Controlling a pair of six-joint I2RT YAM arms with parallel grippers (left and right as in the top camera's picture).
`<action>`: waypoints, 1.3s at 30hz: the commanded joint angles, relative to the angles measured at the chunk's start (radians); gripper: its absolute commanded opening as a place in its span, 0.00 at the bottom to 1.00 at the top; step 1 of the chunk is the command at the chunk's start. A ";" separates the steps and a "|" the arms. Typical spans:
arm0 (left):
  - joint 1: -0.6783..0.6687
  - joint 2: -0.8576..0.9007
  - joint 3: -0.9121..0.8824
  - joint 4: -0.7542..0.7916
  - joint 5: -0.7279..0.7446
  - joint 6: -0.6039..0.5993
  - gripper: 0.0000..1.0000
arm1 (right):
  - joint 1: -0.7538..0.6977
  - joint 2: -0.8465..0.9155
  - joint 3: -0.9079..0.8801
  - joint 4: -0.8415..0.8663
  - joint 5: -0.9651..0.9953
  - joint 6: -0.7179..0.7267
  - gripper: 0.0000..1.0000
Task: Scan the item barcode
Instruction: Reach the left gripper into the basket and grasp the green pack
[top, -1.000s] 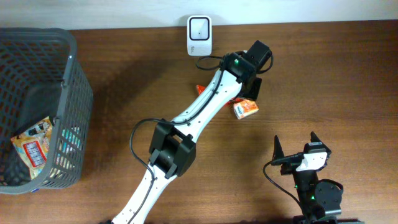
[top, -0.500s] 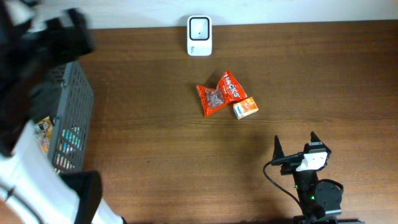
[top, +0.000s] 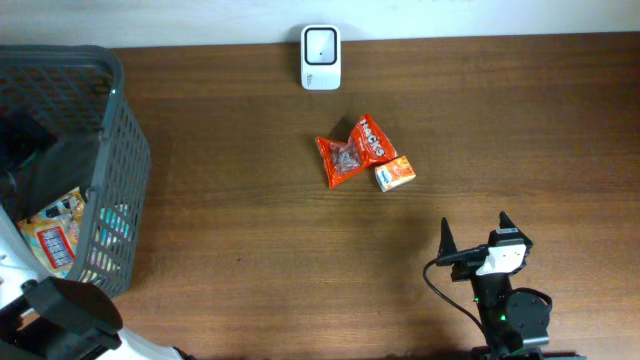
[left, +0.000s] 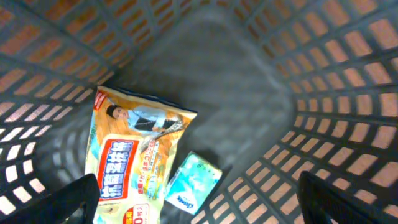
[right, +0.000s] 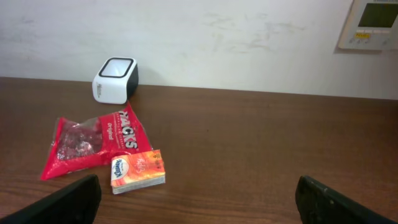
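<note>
Wood table (top: 250, 230), white wall (right: 249, 43), grey basket (top: 125, 190), left claw (left: 196, 190) and right claw (right: 199, 193) both spread wide

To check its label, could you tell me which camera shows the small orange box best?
The right wrist view: the orange box sits close, printed side facing the camera. Overhead shows it small, from above; the left wrist sees only the basket.
</note>
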 joint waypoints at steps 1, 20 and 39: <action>0.006 -0.008 -0.013 0.007 0.013 0.009 0.99 | -0.006 -0.006 -0.007 -0.005 0.005 0.005 0.99; 0.006 -0.008 -0.019 0.009 0.015 0.009 0.99 | -0.006 -0.006 -0.007 -0.004 0.005 0.005 0.99; -0.012 -0.006 -0.708 0.360 0.068 0.061 0.72 | -0.006 -0.006 -0.007 -0.004 0.005 0.005 0.99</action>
